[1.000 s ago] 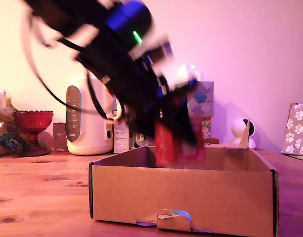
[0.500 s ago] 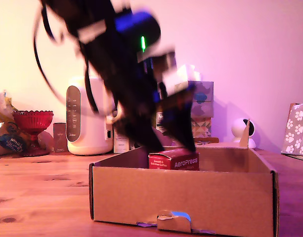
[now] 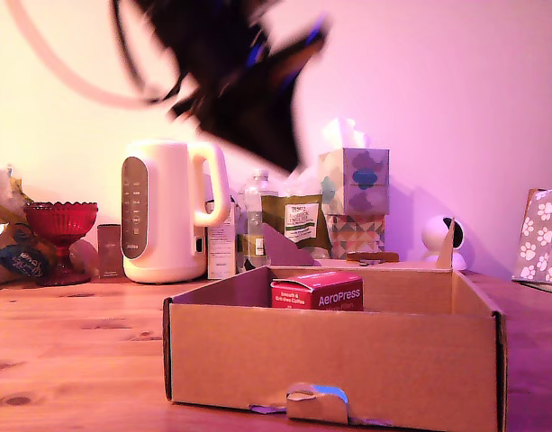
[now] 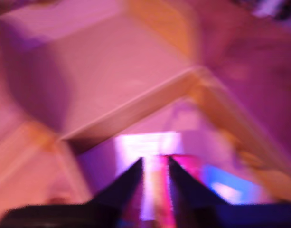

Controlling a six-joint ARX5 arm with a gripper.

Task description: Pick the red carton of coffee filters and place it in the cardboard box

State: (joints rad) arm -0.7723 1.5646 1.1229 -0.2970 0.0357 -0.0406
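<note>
**Gripper clear, carton inside box**

Gripper [image 4: 154,190] hangs blurred above the table, holding nothing; its fingertips [image 4: 131,183] stand a narrow gap apart. Cardboard box [image 3: 334,355] sits at the table's front edge: stiff, low-walled. Red carton of coffee filters [image 3: 317,292] rests inside toward the middle; judged light, crushable, best gripped across opposite flat sides.

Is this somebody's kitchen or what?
Probably a home kitchen or dining table: a wooden tabletop holds a white kettle, a red glass goblet and a tissue box.
</note>
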